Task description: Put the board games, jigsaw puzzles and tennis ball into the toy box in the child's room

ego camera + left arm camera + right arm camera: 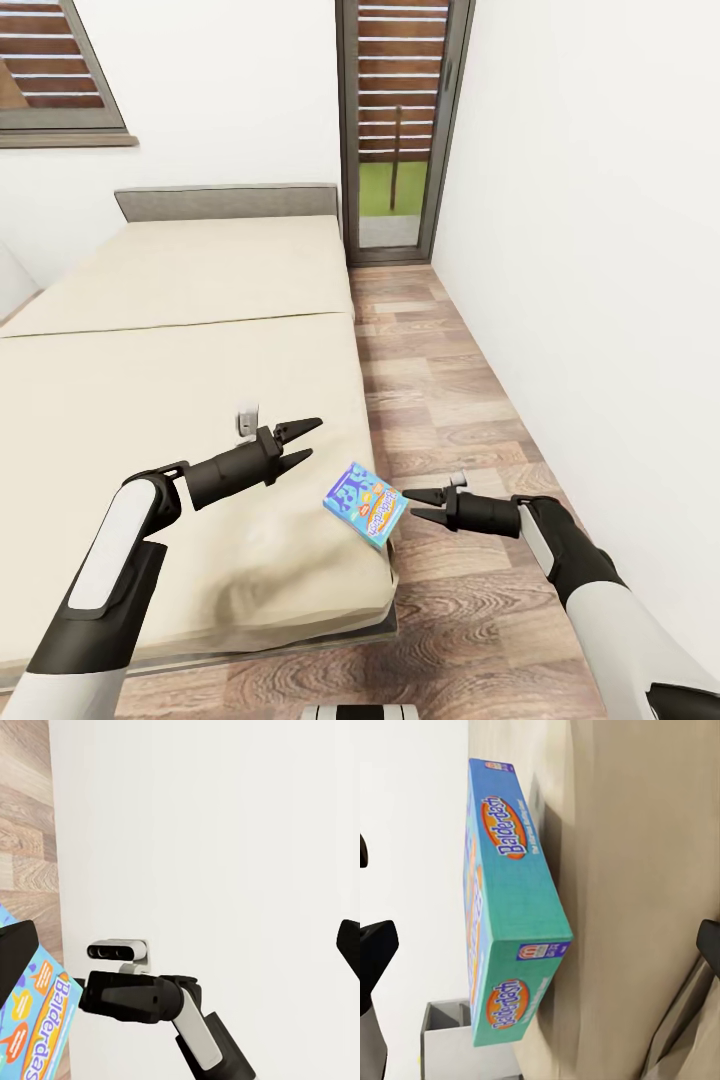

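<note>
Small blue board game (365, 502) lying flat on the bed (180, 330), right at the mattress's floor-side edge near the foot corner, one corner of the box reaching that edge. Lettered Balderdash on lid and side (read in the right wrist view (506, 907); a corner of the same box also caught in the left wrist view (37, 1020)).

Right gripper (410, 505) level with the box, just off the bed's edge over the wooden floor (450, 400), fingertips pointing at the box's near side and close to it, not touching as far as can be told. Jaws parted, nothing between them.

Left gripper (305, 440) above the mattress, on the far side of the box from the bed's edge, tips aimed past the box with a clear gap left. Jaws spread wide, empty.

Beyond the bed's edge, a strip of floor running between the bed and the white wall (600, 250), open along its length up to the glazed door (395, 130) past the grey headboard (225, 200). Rest of the beige mattress bare and flat, a seam across its middle.
</note>
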